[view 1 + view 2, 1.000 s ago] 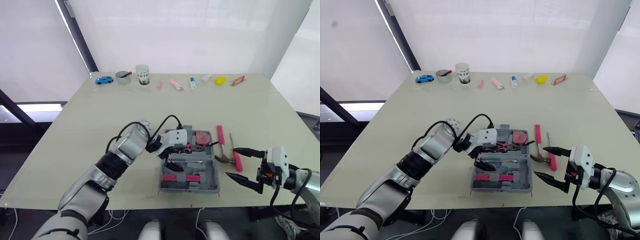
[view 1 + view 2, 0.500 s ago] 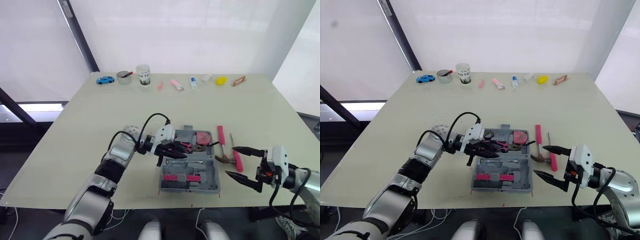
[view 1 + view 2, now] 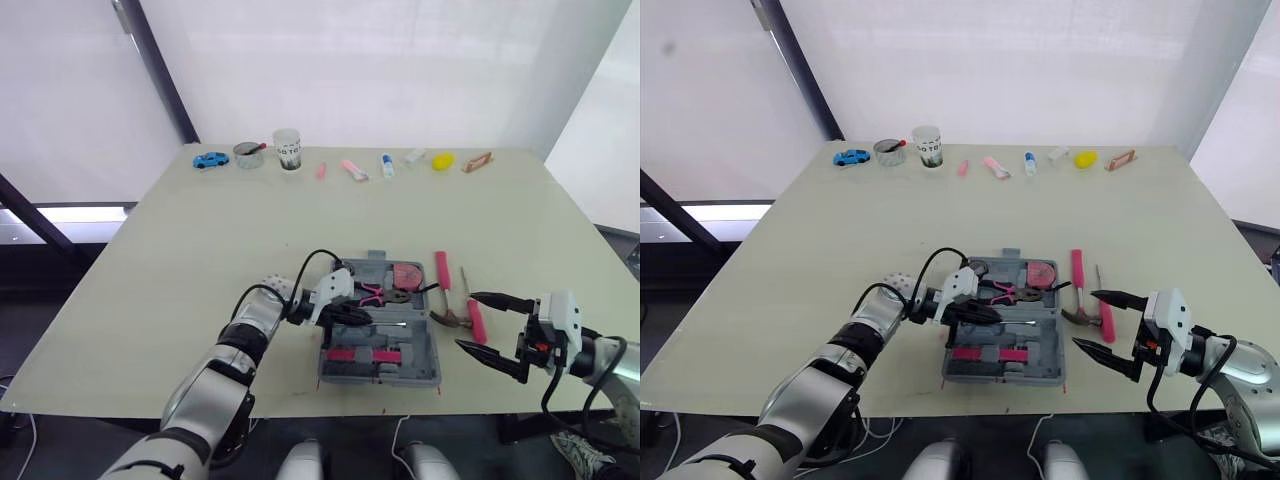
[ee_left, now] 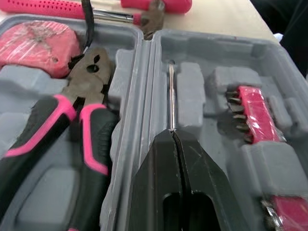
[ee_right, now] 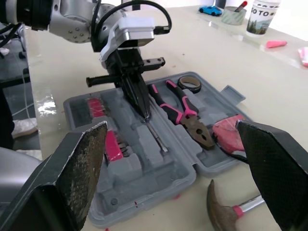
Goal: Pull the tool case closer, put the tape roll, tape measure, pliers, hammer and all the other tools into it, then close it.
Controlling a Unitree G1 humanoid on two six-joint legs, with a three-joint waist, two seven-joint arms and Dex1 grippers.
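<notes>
Tool case [image 3: 428,342] open; wrist view: left gripper [image 4: 172,133] pinches screwdriver shaft [image 4: 171,96].

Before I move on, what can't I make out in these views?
Metal rod: left wrist view, one end hidden under the shut left gripper; gripped or merely covered, unclear.
Hammer: right wrist view, handle hidden behind the right gripper's finger.
Small items at the far edge of the table: head views, too small to identify.
</notes>
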